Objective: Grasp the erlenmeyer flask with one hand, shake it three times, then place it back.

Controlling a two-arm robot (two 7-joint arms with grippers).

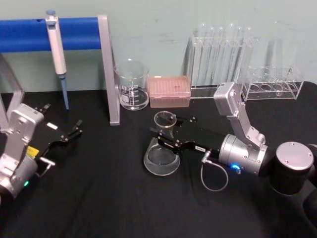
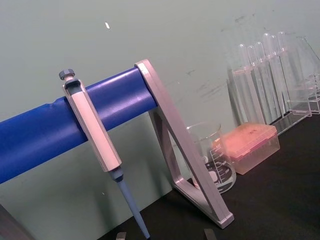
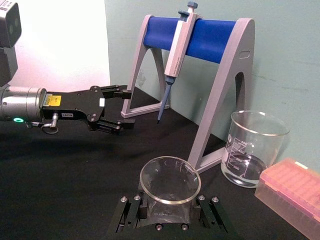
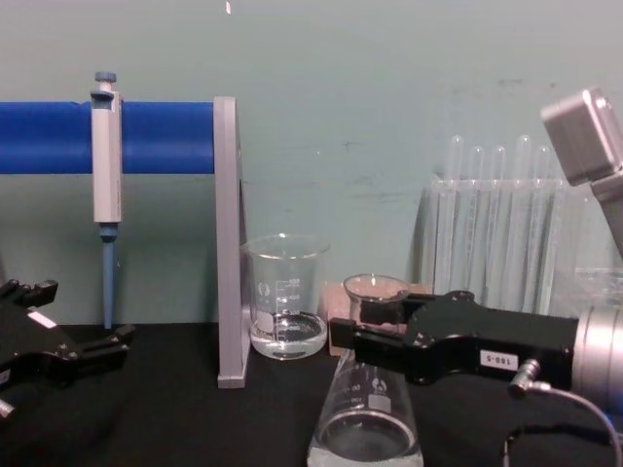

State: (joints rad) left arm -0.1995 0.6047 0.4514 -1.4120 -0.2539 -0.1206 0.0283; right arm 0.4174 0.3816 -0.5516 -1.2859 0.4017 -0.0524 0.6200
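Fingers of the right gripper (image 1: 164, 135) bracket the neck of the erlenmeyer flask (image 1: 162, 154) from either side, just under its flared rim; in the right wrist view the glass mouth sits squarely between the two black pads, which appear pressed against the neck. The flask stands upright, long axis vertical, its wide base flat on the black table (image 1: 109, 198), in front of the beaker (image 1: 132, 85) and slightly to that beaker's right. The right arm reaches in level from the flask's right, forearm horizontal with the elbow link rising behind it, so the fingers meet the neck side-on, square to the flask's axis. By my reading the grasp is made and a release comes next. The left gripper (image 1: 73, 130) rests well to the flask's left, low over the table near the pipette stand (image 1: 108, 74), fingers spread and holding nothing.
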